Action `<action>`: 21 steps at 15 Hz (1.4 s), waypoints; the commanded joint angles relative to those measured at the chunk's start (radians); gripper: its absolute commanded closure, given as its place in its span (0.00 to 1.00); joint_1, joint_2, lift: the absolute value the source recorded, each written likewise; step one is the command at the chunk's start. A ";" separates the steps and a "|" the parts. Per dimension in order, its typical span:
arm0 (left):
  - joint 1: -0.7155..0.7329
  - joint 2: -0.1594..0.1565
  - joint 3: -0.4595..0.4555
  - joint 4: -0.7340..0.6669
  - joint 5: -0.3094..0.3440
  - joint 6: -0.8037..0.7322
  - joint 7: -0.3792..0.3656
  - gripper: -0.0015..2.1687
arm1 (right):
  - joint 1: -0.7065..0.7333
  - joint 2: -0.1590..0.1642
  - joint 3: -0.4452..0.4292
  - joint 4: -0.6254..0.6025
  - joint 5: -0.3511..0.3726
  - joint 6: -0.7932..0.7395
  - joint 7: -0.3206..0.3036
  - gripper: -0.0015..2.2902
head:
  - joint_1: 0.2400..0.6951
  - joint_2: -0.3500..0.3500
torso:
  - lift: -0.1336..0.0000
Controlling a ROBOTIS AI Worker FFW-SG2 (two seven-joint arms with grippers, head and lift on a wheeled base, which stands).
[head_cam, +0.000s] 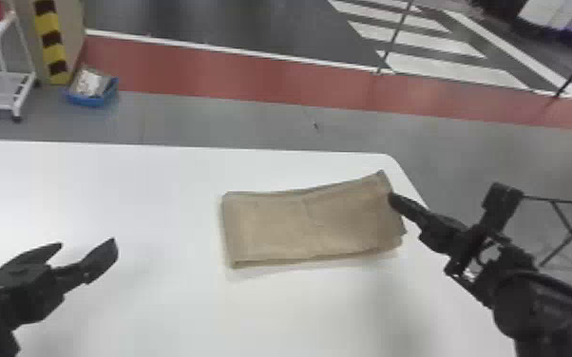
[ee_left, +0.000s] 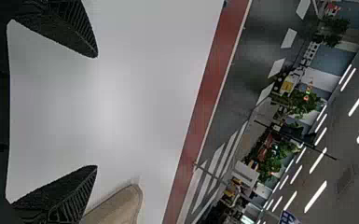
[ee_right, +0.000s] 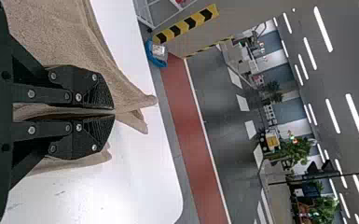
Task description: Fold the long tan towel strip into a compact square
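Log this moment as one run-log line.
right gripper: jaws shut on towel at right end | left gripper: jaws open, left of towel | towel: oblong on table, not yet square

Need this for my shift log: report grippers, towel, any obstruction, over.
Left gripper open, empty, above table. Right gripper shut on towel at its right end. Towel layered, oblong, not yet square. Nothing seen blocking it.

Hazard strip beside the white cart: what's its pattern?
Alternating yellow and black bands; the strip shows best in the right wrist view.
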 commanded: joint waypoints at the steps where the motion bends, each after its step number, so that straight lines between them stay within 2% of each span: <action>1: -0.002 0.002 0.000 0.000 0.000 0.000 0.000 0.01 | 0.023 0.006 -0.050 -0.062 -0.034 0.035 0.000 0.45 | 1.00 0.03 | 0.07; 3: -0.002 0.000 0.000 0.000 0.002 0.000 -0.002 0.01 | 0.009 -0.009 -0.070 -0.060 -0.034 0.053 -0.002 0.45 | 1.00 0.02 | 0.07; 5: -0.006 0.002 -0.005 0.006 0.000 0.000 0.000 0.01 | -0.025 -0.023 -0.036 0.030 0.029 0.050 0.002 0.45 | 1.00 0.00 | 0.07; 8: -0.008 0.000 -0.008 0.017 -0.006 0.000 0.000 0.01 | -0.106 -0.022 0.019 0.181 0.121 0.016 0.014 0.45 | 1.00 0.00 | 0.07; 9: -0.006 0.002 -0.008 0.017 -0.008 0.000 0.000 0.01 | -0.114 -0.020 0.033 0.196 0.147 0.013 0.014 0.40 | 1.00 0.00 | 0.07; 10: -0.003 0.002 -0.006 0.017 -0.008 0.000 0.000 0.01 | -0.119 -0.014 0.042 0.204 0.185 0.016 0.011 0.14 | 1.00 0.00 | 0.07; 11: -0.003 0.005 -0.006 0.017 -0.008 0.000 0.000 0.01 | -0.114 0.006 0.035 0.204 0.200 -0.020 0.014 0.00 | 1.00 0.00 | 0.07; 14: -0.003 0.005 -0.005 0.017 -0.006 -0.003 -0.002 0.01 | -0.036 0.029 -0.039 0.148 0.145 -0.131 0.020 0.01 | 1.00 0.00 | 0.07; 16: -0.010 0.002 -0.008 0.017 -0.006 -0.003 -0.002 0.01 | 0.007 0.038 -0.091 0.101 0.105 -0.140 0.020 0.02 | 1.00 0.00 | 0.07; 20: -0.023 0.002 -0.037 0.017 -0.006 -0.009 -0.003 0.01 | 0.052 0.041 -0.136 0.085 0.095 -0.140 0.023 0.02 | 1.00 0.00 | 0.07; 21: -0.026 0.002 -0.045 0.017 -0.006 -0.018 -0.002 0.01 | 0.056 0.041 -0.140 0.085 0.093 -0.140 0.051 0.05 | 1.00 0.00 | 0.07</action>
